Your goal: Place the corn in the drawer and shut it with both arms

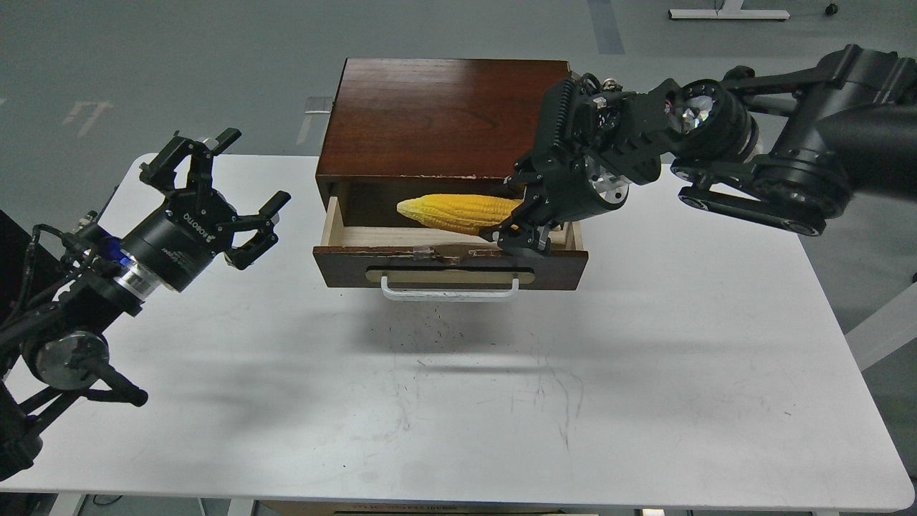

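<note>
The yellow corn [455, 213] hangs level over the open drawer [450, 266], its tapered tip pointing left. My right gripper [517, 223] is opening around the corn's thick right end, just above the drawer's right half. The drawer is pulled out of the dark wooden cabinet [444, 118]; its pale inside and white bar handle [449, 290] show. My left gripper [218, 175] is open and empty, held above the table left of the cabinet.
The white table [501, 401] carries the cabinet at its back middle. My right arm [781, 165] reaches in over the table's back right. My left arm [79, 315] lies over the left edge.
</note>
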`<state>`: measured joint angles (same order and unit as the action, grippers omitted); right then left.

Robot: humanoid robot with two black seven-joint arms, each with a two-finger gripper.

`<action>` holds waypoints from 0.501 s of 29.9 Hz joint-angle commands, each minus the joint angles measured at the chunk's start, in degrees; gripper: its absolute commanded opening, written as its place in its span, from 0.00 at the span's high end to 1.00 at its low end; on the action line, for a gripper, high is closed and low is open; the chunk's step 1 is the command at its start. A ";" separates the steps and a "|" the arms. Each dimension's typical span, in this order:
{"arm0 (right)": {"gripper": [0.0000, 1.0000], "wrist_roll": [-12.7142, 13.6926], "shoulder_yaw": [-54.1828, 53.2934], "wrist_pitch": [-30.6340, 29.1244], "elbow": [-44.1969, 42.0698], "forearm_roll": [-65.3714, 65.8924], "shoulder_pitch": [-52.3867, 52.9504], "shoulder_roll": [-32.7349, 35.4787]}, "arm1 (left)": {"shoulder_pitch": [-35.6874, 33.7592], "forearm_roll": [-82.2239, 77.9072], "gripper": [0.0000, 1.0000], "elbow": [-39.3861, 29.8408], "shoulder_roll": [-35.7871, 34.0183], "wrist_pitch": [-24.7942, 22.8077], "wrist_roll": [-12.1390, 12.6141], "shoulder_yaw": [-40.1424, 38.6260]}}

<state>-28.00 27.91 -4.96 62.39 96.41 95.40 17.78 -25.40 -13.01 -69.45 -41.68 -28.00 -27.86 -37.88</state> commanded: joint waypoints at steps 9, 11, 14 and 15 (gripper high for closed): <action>0.06 0.00 -1.71 0.57 3.43 -11.93 3.56 3.30 | 0.00 0.00 0.00 0.02 -0.07 0.00 0.09 0.00; 0.05 0.00 -2.77 0.48 4.31 -16.32 4.70 5.23 | 0.00 0.00 0.00 -0.07 -0.16 0.00 0.00 0.00; 0.04 0.00 -4.88 0.39 6.77 -25.27 5.06 9.53 | 0.00 0.00 0.00 0.02 -0.16 0.00 0.00 0.00; 0.04 0.00 -5.49 0.30 7.22 -27.23 4.97 10.68 | 0.00 0.00 0.00 -0.07 -0.16 0.00 0.00 0.00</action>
<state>-28.00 24.42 -4.50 67.58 76.87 100.18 24.72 -25.40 -13.00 -69.45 -41.83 -28.00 -27.78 -37.88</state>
